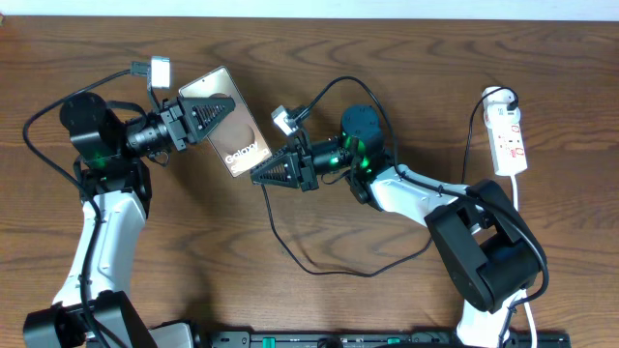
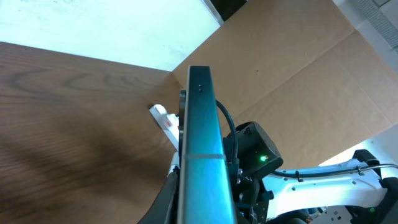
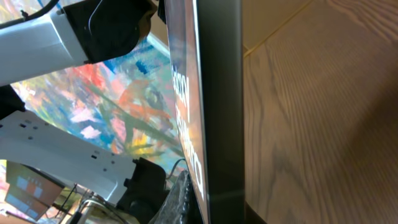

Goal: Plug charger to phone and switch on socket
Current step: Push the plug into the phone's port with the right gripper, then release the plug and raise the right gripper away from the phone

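Left gripper (image 1: 224, 108) is clamped on the phone (image 1: 244, 133), fingers across its upper half. The lettered face shows in the overhead view, and the slab seems lifted off the table (image 1: 387, 39), tilted. In the left wrist view the phone (image 2: 202, 143) runs edge-on straight up out of the fingers.

Right gripper (image 1: 261, 176) has its tip right at the phone's lower end, the one nearest the "Galaxy" lettering. Fingers look narrow from above, but whether they pinch the plug tip or have let go I cannot tell. The right wrist view has the phone's dark edge (image 3: 214, 93) down its middle and shows no plug.

The charger (image 1: 319, 273) is a thin black cable that drops from the right gripper and loops low across the table toward the right arm's base.

Step in hand, as I judge it: plugging in the charger, either at insertion or just past it. The socket (image 1: 510, 140) lies well apart at the far right edge with a black plug in it, switch step not yet done.

Next move calls for confirming the plug is seated, then freeing the right gripper and swinging it right to press the switch.

Pose:
- **Left arm:** rises from the bottom-left base, wrist bent right.
- **Right arm:** reaches left from the bottom-right base, forearm low — the two grippers almost meet at the phone.
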Controlling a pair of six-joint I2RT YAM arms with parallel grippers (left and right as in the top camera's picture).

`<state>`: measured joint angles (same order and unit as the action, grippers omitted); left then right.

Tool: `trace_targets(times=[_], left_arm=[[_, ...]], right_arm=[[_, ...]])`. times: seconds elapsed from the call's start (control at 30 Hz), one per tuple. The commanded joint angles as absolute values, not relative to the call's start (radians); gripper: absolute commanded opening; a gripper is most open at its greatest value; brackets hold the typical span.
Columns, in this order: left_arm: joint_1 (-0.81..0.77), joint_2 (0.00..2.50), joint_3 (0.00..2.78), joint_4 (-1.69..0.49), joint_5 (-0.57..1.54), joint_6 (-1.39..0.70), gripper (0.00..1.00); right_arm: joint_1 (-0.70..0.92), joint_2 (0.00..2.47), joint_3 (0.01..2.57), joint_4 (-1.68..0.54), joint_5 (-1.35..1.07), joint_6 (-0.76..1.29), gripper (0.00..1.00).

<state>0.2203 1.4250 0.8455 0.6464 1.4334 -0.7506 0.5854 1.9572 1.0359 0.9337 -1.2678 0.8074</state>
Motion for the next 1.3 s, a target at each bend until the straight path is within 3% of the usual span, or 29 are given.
trace_targets(times=[0.0,0.27,0.5,0.6,0.63,0.73,0.77,1.07,1.27], left_arm=[[0.182,1.418,0.817,0.633,1.572,-0.759,0.07],[0.184,1.418,0.817,0.633,1.571,-0.759,0.07],[0.187,1.418,0.817,0.633,1.571,-0.759,0.07],[0.187,1.418,0.817,0.633,1.571,-0.759,0.07],[0.187,1.418,0.817,0.633,1.571,-0.755,0.07],[0.187,1.418,0.817,0.634,1.571,-0.755,0.07],[0.187,1.418,0.817,0.633,1.572,-0.755,0.07],[0.187,1.418,0.817,0.633,1.572,-0.743,0.08],[0.187,1.418,0.817,0.633,1.572,-0.72,0.07]], right_arm=[[0.568,1.949,1.069,0.953,-1.121,0.807,0.09],[0.568,1.949,1.069,0.953,-1.127,0.807,0.15],[0.568,1.949,1.069,0.953,-1.132,0.807,0.31],[0.568,1.949,1.069,0.953,-1.132,0.807,0.5],[0.568,1.949,1.069,0.953,-1.133,0.807,0.63],[0.568,1.949,1.069,0.953,-1.134,0.807,0.86],[0.568,1.949,1.069,0.953,-1.135,0.808,0.99],[0.567,1.949,1.069,0.954,-1.135,0.812,0.99],[0.543,1.949,1.069,1.05,-1.137,0.937,0.99]])
